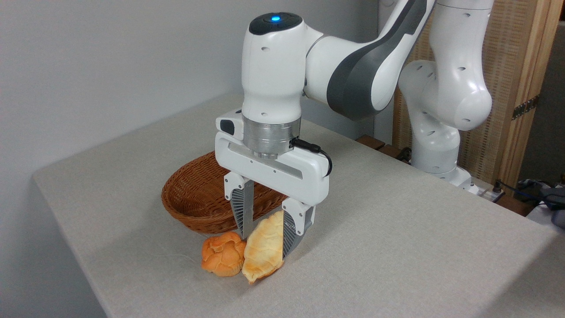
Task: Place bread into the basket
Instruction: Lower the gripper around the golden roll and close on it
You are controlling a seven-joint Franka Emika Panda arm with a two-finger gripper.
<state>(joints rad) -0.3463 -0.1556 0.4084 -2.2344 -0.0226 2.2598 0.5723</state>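
Camera view: end effector (264,240) lowered over bread (263,253), fingers straddling loaf's width, still fully open, not yet closing on its sides. Bread on worktop (397,247), touching orange bun (222,254) at left, just in front of basket (194,201). Crosswise grasp probably chosen to fit narrow dimension and keep left finger out of bun. Basket empty, close behind: short lift-and-carry likely next.
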